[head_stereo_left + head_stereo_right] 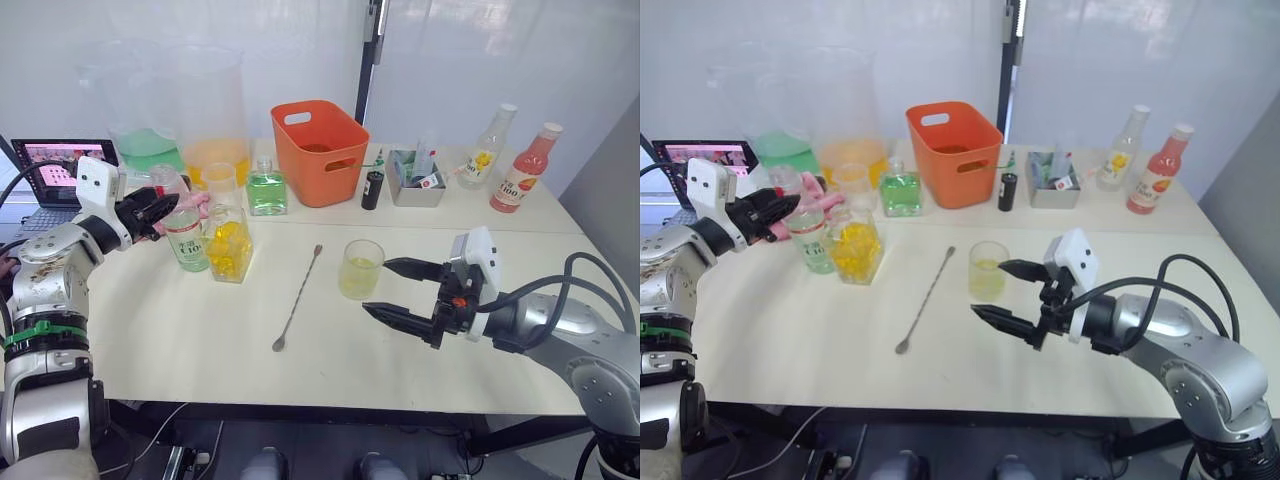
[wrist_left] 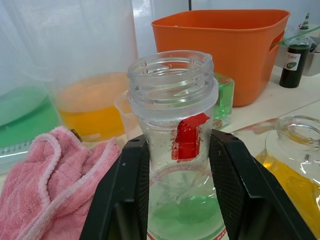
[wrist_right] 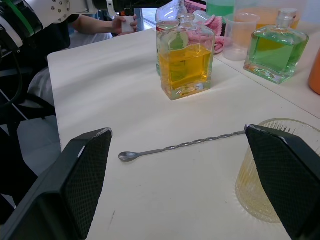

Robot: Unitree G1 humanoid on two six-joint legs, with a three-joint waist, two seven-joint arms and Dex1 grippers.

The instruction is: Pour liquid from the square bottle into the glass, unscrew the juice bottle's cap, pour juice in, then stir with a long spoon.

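- A white table (image 1: 200,330) stands before a white curtained wall; along its far edge are two large clear jugs, one with green liquid (image 1: 140,110) and one with orange liquid (image 1: 212,110), an orange basket (image 1: 318,150), a small grey tray (image 1: 417,185), a yellow-label bottle (image 1: 487,145) and a pink-liquid bottle (image 1: 525,168).
- A laptop (image 1: 60,165) sits at the far left corner.
- Left gripper (image 1: 160,212): fingers (image 2: 125,190) clenched on the neck of the juice bottle (image 1: 182,225), held upright near the left edge; its mouth is open, threads bare, with a red mark on the neck.
- A pink cloth (image 2: 45,175) lies just behind the juice bottle.
- The square bottle (image 1: 229,240), with yellow liquid, stands upright just beside the juice bottle, towards the table's centre.
- A similar square bottle with green liquid (image 1: 266,190) stands farther back, beside the basket.
- The long spoon (image 1: 297,298) lies flat on the table's centre, bowl towards the near edge, between the square bottle and the glass (image 1: 360,270).
- The glass stands upright, holding a little yellow liquid.
- Right gripper (image 1: 400,290): fingers spread wide and released, hovering just beside the glass on its right-edge side.
- A person's hand (image 3: 124,22) holds a small white object beyond the table's left edge.
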